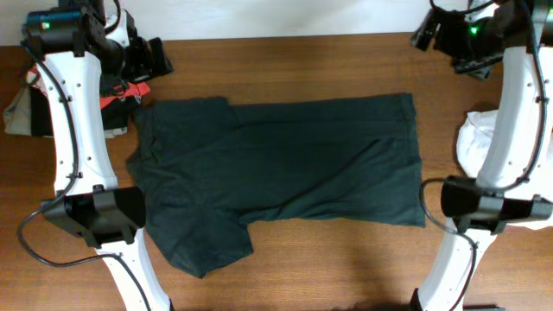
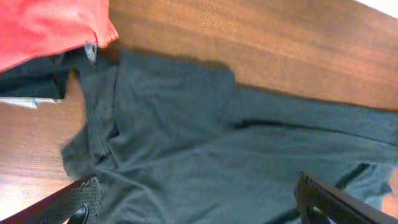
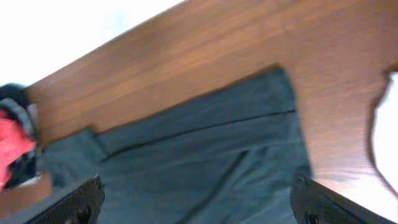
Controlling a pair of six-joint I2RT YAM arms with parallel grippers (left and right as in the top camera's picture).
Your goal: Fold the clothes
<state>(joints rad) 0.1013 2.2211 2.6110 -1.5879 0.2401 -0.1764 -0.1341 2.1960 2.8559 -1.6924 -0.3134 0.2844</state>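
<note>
The dark greenish-black T-shirt lies spread flat on the wooden table, plain side up, collar to the left and hem to the right. One sleeve sticks out at the front left. It also shows in the left wrist view and the right wrist view. My left gripper is open and empty, raised above the back left corner of the shirt. My right gripper is open and empty, raised above the back right corner.
A red T-shirt lies on a heap of other clothes at the back left, touching the shirt's shoulder; it shows in the left wrist view. More folded cloth sits at the left edge. A white cloth lies at the right edge.
</note>
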